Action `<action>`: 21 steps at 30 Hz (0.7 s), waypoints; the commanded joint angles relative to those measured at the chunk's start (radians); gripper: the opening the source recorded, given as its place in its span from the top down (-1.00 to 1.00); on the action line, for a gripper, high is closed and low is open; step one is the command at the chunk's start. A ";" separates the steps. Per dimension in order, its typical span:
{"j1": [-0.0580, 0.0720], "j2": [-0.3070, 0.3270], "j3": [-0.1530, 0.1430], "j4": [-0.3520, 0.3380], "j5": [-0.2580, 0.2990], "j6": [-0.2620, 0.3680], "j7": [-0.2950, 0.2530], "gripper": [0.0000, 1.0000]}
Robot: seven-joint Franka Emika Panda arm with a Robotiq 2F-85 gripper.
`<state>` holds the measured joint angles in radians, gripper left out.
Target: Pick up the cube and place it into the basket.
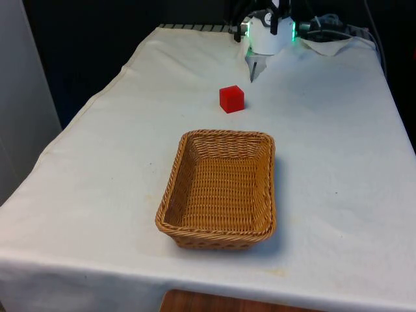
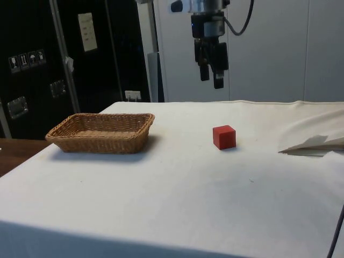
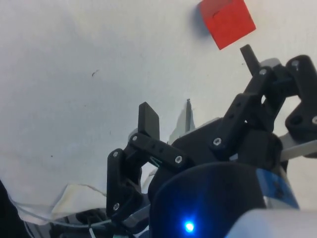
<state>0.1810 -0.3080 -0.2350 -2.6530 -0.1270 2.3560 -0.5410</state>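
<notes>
A small red cube (image 1: 231, 99) rests on the white cloth beyond the basket (image 1: 188, 170), a little towards the robot's end; the side view has the cube (image 2: 224, 136) to the right of the basket (image 2: 64, 138). The wicker basket is rectangular, light brown and empty. My gripper (image 2: 210, 77) hangs high above the table, well over the cube and slightly off to one side of it. Its two black fingers (image 3: 148, 120) stand wide apart with nothing between them. In the wrist view the cube (image 3: 227, 22) lies on the cloth far below the gripper (image 3: 199, 84).
The cloth (image 1: 338, 156) is rumpled into a raised fold near the robot's base (image 2: 314, 144). Cables (image 1: 325, 26) lie at the far end of the table. The table's front edge is covered by the cloth, with a separate wooden surface in front of it.
</notes>
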 commanded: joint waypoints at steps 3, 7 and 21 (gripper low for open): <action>-0.004 0.006 -0.005 -0.007 -0.009 0.024 0.001 -1.00; 0.000 0.009 -0.007 -0.005 0.000 0.021 -0.003 -1.00; -0.004 0.012 -0.023 -0.055 -0.005 0.094 -0.009 -1.00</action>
<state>0.1810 -0.2980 -0.2570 -2.7030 -0.1260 2.4350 -0.5490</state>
